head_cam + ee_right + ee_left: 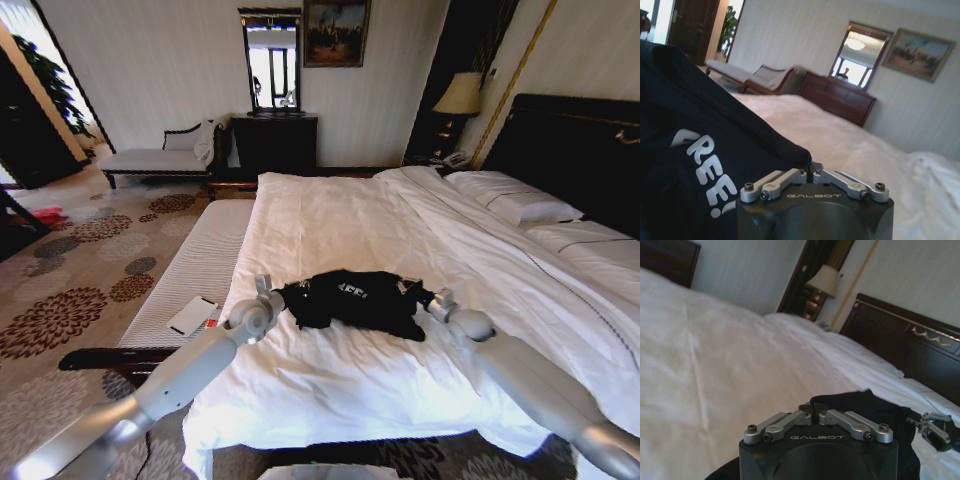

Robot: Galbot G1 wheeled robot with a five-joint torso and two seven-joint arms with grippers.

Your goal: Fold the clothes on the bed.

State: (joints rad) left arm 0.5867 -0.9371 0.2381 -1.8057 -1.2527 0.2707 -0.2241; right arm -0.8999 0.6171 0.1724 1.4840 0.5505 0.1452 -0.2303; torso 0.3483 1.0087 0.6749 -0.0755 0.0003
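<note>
You have the bed (330, 225) stretching wide in front of you, white sheets running up to the pillows (520, 205) and the dark headboard (570, 140). Over its near half, close to the foot edge, hangs the shirt (352, 298), black and small against all that white.

Now look at its shape. It is not lying flat: it is held up, rumpled, between both grippers, with part of the white lettering showing on top in the head view, and the right wrist view catches "FREE!" on a slope of cloth raised off the sheet. I'd judge a fold is under way, not finished; there is no neat rectangle yet, the edges are ragged, and a dark flap trails off the near right corner. Squaring up, flattening and at least one more fold look to be left.

Down to the arms. Your left gripper (276, 292) sits at the shirt's left edge, fingers drawn together with black fabric pinched between the tips, as the left wrist view shows (812, 407). Your right gripper (422, 295) is at the opposite edge, likewise closed down with the shirt's hem caught at its fingertips (810, 167). So both ends are gripped, cloth hanging slack between them, just above the sheet.
</note>
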